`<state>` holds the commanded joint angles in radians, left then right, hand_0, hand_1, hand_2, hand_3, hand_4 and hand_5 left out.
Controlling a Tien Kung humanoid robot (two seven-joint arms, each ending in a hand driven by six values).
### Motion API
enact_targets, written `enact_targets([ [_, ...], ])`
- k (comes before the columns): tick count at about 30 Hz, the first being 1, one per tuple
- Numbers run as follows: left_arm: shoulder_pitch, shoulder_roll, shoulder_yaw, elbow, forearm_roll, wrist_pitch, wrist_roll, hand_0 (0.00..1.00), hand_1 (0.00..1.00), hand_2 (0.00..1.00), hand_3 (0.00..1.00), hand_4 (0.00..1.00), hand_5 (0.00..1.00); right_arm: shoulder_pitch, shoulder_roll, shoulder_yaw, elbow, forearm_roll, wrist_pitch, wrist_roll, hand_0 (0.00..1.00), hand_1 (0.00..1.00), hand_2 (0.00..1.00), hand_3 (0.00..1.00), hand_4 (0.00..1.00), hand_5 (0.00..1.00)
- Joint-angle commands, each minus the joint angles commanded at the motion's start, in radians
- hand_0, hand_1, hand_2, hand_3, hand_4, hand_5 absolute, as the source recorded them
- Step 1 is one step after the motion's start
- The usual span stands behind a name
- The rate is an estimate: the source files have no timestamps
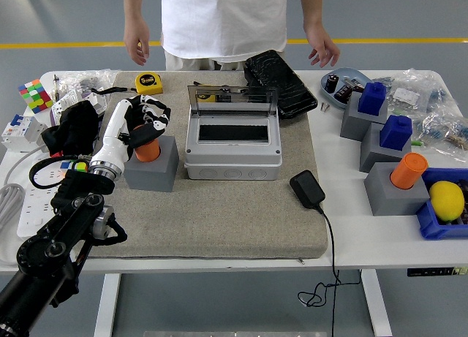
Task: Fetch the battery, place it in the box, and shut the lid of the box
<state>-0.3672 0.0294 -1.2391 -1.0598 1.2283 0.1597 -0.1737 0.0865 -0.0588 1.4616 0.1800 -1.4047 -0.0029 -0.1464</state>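
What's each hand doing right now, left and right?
Left hand: fingers curled around the orange battery seated in its grey block.
Right hand: not in view.

Bright, even overhead light — soft shadows, sharp focus, no glare or blur.

A person in a white shirt (223, 19) stands at the top centre, hands hanging free. A puzzle cube (34, 95) lies at the upper left, a yellow tape measure (149, 82) just right of it. A black case (280, 82) sits at upper centre. A black charger (308, 189) lies on the mat's right edge. A lemon (447, 200) rests in a blue tray (431, 227) at the far right.
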Motion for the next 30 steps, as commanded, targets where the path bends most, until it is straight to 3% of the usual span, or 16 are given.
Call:
enact_targets([
  [5, -0.002, 0.001, 0.003, 0.006, -0.014, -0.011, -0.005, 0.186, 0.255, 0.320, 0.467, 0.675, 0.002, 0.001, 0.000, -0.001, 0.000, 0.001, 0.000, 0.001, 0.675, 0.654, 0.688, 0.618, 0.998, 0.603],
  [6, -0.002, 0.000, 0.003, 0.007, -0.015, -0.013, -0.008, 0.378, 0.479, 0.467, 0.641, 0.915, 0.002, 0.000, 0.001, -0.001, 0.000, 0.000, 0.000, 0.001, 0.675, 0.654, 0.688, 0.616, 0.998, 0.603],
  [11, -0.003, -0.002, 0.004, 0.009, -0.018, -0.016, -0.021, 0.378, 0.479, 0.467, 0.641, 0.915, 0.002, -0.002, 0.002, 0.001, 0.000, 0.000, 0.000, 0.002, 0.675, 0.654, 0.688, 0.616, 0.998, 0.603],
  [12, -0.004, -0.002, 0.003, 0.009, -0.018, -0.016, -0.022, 0.427, 0.552, 0.499, 0.728, 0.981, 0.002, -0.003, 0.002, 0.003, 0.000, -0.001, 0.000, 0.002, 0.675, 0.654, 0.688, 0.617, 0.998, 0.602],
  [23, 0.008, 0.004, -0.008, -0.006, -0.027, -0.020, -0.066, 0.442, 0.587, 0.513, 0.733, 0.998, 0.002, -0.007, 0.004, 0.004, 0.000, 0.004, -0.001, 0.006, 0.675, 0.654, 0.687, 0.617, 0.998, 0.602],
  [24, 0.012, 0.005, -0.009, -0.009, -0.029, -0.025, -0.077, 0.653, 0.643, 0.540, 0.737, 0.998, 0.053, -0.008, 0.004, 0.004, 0.000, 0.003, 0.000, 0.006, 0.675, 0.654, 0.687, 0.616, 0.998, 0.601],
  [29, 0.042, 0.016, -0.017, -0.014, -0.015, -0.066, -0.129, 0.653, 0.643, 0.540, 0.737, 0.998, 0.053, -0.012, 0.004, 0.011, 0.000, -0.001, 0.001, 0.009, 0.675, 0.654, 0.687, 0.616, 0.998, 0.601],
  [30, 0.047, 0.017, -0.018, -0.015, -0.012, -0.069, -0.136, 0.759, 0.693, 0.654, 0.750, 0.998, 0.214, -0.012, 0.004, 0.011, 0.000, -0.001, 0.001, 0.009, 0.675, 0.654, 0.687, 0.615, 0.998, 0.601],
])
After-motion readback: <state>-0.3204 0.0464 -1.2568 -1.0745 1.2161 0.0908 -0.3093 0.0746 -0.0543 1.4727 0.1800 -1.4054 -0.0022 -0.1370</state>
